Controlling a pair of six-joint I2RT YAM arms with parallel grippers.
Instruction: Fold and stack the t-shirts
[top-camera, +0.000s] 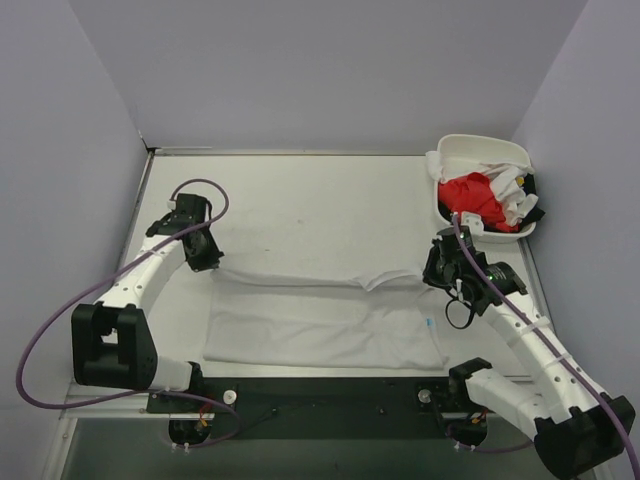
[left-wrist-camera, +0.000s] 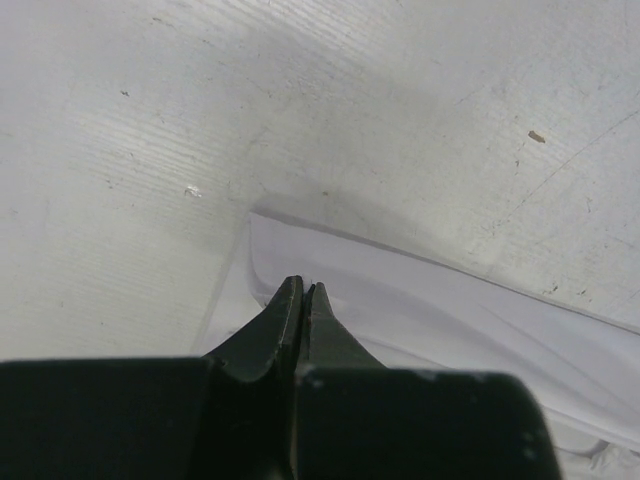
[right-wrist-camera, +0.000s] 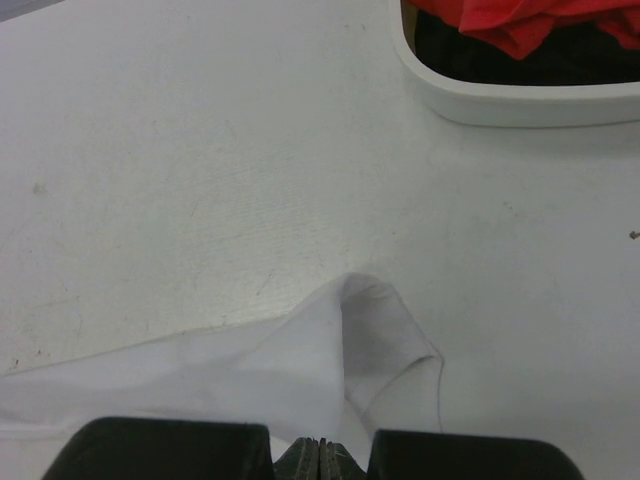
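left wrist: left gripper (left-wrist-camera: 303, 287) pinches t-shirt (left-wrist-camera: 450, 310)

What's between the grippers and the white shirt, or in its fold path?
Nothing visible. The left gripper and right gripper have their fingers shut on the white t-shirt at its far edge, and nothing lies on the cloth. The tub sits apart, far right.

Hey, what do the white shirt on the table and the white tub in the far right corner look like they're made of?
The shirt looks like thin, soft knit cloth, probably cotton, with a matte finish: it creases and lies in limp folds. The tub is likely moulded plastic, smooth with a slight sheen: its rim is rounded, even and rigid.
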